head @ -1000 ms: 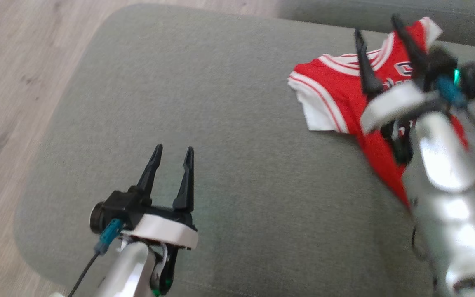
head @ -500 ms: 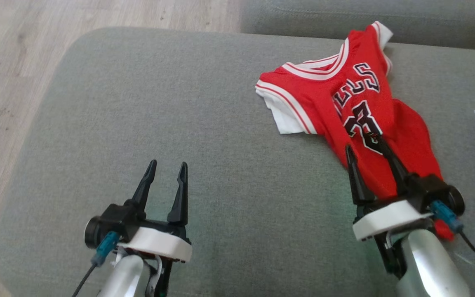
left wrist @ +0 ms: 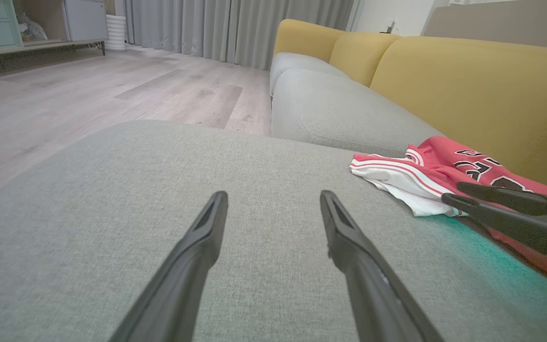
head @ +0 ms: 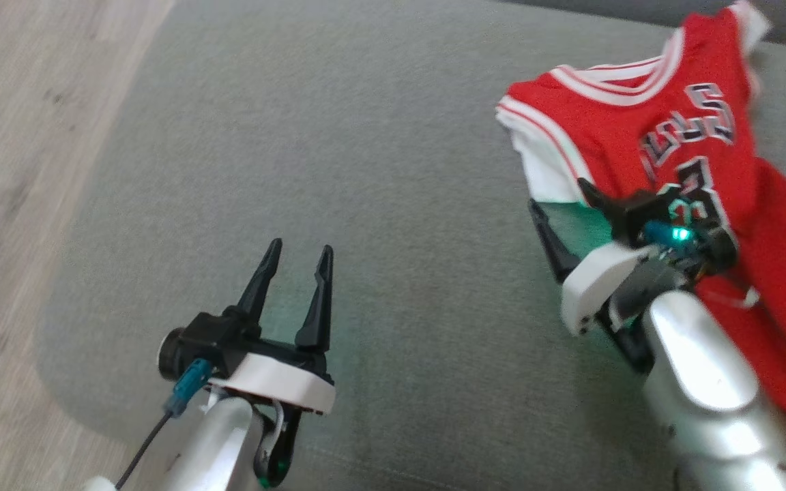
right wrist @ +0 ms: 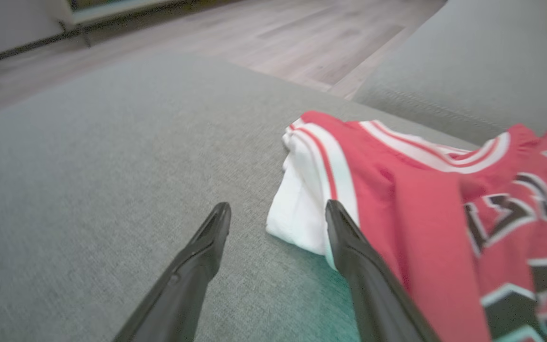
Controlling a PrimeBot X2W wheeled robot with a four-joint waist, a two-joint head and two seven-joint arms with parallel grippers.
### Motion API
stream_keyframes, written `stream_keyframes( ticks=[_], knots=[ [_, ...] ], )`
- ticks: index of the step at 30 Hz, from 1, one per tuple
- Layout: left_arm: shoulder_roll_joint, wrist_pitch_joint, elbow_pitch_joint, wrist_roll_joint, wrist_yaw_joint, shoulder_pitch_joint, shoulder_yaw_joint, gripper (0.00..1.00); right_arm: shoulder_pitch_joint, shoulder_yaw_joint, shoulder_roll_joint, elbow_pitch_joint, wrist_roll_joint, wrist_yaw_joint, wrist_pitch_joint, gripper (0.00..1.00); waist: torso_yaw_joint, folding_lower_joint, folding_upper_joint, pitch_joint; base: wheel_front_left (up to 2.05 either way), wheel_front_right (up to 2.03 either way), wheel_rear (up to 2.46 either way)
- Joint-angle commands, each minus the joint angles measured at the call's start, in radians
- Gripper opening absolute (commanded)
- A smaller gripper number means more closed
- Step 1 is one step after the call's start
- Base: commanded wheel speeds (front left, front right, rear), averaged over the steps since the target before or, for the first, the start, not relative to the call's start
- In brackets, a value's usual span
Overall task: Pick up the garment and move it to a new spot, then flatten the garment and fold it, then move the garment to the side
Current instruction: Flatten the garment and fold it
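1. Wood-plank floor (head: 11,170): pale, runs along the left edge of the seat.
2. Grey sofa seat cushion (head: 366,136): woven fabric with a rounded left end. It carries the garment. A second grey seat cushion (left wrist: 330,114) adjoins its far edge.
3. Left gripper (head: 301,245): over bare fabric near the cushion's front left. Its fingers are spread with nothing between them. The left wrist view shows the same gap (left wrist: 273,194) over plain grey cloth.
4. Right gripper (head: 558,194): at the left edge of the garment. Its fingers are spread and grasp nothing. In the right wrist view (right wrist: 278,205) one finger lies over bare cushion and the other crosses the white corner of the garment. Whether it touches the cloth cannot be told. A green light glows on its wrist.
5. Red basketball jersey (head: 638,129): lies rumpled toward the cushion's far right corner. It has white and red striped trim, black lettering and a number. A white inner layer is turned out at its left edge (right wrist: 302,209).
6. Yellow backrest cushions (left wrist: 468,80): stand behind the jersey in the left wrist view.
7. Grey curtains (left wrist: 235,28): hang at the far side of the room.
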Motion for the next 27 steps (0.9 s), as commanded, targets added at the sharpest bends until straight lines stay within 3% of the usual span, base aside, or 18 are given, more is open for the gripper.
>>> stream_keyframes(
  ticks=[1, 10, 19, 20, 21, 27],
  knots=[
    [0.003, -0.009, -0.025, -0.017, 0.001, -0.037, 0.010, 1.00, -0.058, 0.029, -0.023, 0.003, 0.013, -0.001, 0.015, 1.00, 0.051, -0.0001, 0.0000, 0.044, 0.00, 0.00, 0.00],
    [0.003, -0.009, -0.036, -0.065, 0.026, -0.070, -0.040, 1.00, -0.225, 0.081, -0.092, 0.219, 0.121, -0.001, 0.102, 1.00, 0.124, -0.0001, 0.0000, 0.093, 0.00, 0.00, 0.00],
    [0.003, -0.009, -0.043, -0.083, 0.040, -0.081, -0.055, 1.00, -0.287, 0.154, -0.116, 0.363, 0.146, -0.001, 0.137, 0.97, 0.137, -0.0001, 0.0000, 0.107, 0.00, 0.00, 0.00],
    [0.003, -0.009, -0.044, -0.084, 0.042, -0.082, -0.057, 1.00, -0.293, 0.160, -0.114, 0.375, 0.149, -0.001, 0.140, 0.32, 0.136, -0.0001, 0.0000, 0.107, 0.00, 0.00, 0.00],
    [0.003, -0.009, -0.044, -0.085, 0.044, -0.084, -0.058, 1.00, -0.298, 0.165, -0.113, 0.385, 0.152, -0.001, 0.138, 0.00, 0.135, -0.0001, 0.0000, 0.107, 0.00, 0.00, 0.00],
    [0.003, -0.009, -0.044, -0.081, 0.047, -0.090, -0.059, 1.00, -0.323, 0.170, -0.096, 0.420, 0.169, -0.001, 0.098, 0.00, 0.121, -0.0001, 0.0000, 0.097, 0.00, 0.00, 0.00]
  ],
)
